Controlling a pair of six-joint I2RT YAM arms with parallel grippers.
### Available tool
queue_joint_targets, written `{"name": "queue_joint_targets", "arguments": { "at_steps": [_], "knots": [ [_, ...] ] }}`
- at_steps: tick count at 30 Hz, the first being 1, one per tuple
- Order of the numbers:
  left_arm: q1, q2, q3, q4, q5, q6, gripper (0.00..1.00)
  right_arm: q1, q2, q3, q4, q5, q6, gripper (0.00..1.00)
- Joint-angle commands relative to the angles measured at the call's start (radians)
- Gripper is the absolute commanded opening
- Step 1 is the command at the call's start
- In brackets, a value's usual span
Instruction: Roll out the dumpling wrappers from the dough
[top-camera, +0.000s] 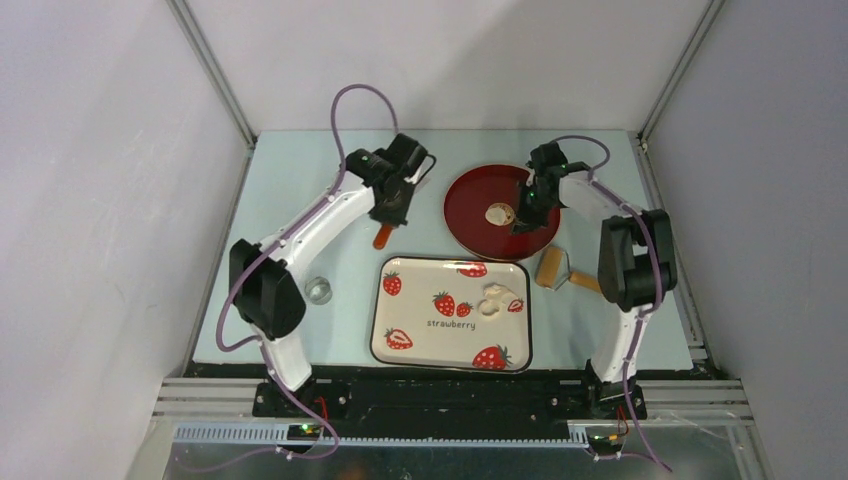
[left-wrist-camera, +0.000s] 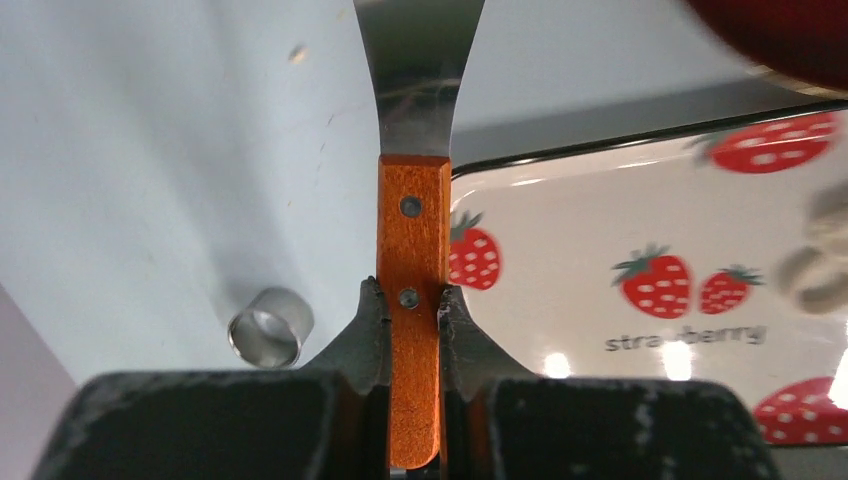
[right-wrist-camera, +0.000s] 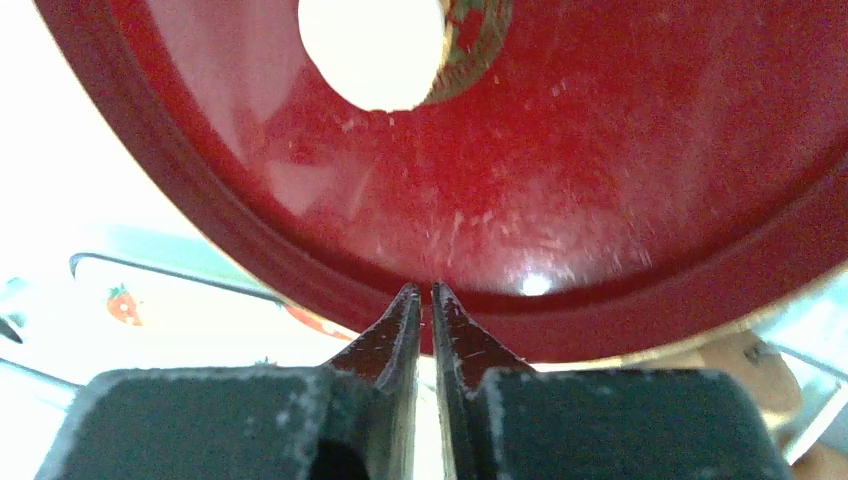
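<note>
Now One Wrapper Plated, More Dough Waiting

From the left: the left gripper pinches the orange handle of a steel spatula above the table, with a ring cutter lying near. On the strawberry plate sits the dough, a flattened scrap that seems to have a round hole. One of the dumpling wrappers rests on the red tray, ahead of the right gripper and apart from its fingertips, which are all but pressed together on nothing. Delivery looks done; next, it seems, the roller must flatten the scrap.
</note>
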Motion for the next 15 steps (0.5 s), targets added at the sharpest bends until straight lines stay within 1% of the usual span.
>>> {"name": "queue_joint_targets", "arguments": {
  "at_steps": [1, 4, 9, 15],
  "knots": [
    [0.086, -0.114, -0.193, 0.106, -0.011, -0.027, 0.00, -0.032, -0.152, -0.085, -0.008, -0.032, 0.009, 0.14],
    [0.137, -0.166, -0.307, 0.166, -0.008, -0.036, 0.00, -0.049, -0.235, -0.152, -0.017, -0.035, 0.006, 0.18],
    [0.217, -0.211, -0.514, 0.253, 0.003, -0.058, 0.00, -0.096, -0.353, -0.246, -0.028, -0.039, 0.001, 0.26],
    [0.240, -0.209, -0.648, 0.322, -0.010, -0.078, 0.00, -0.150, -0.493, -0.355, -0.034, -0.060, -0.009, 0.33]
  ]
}}
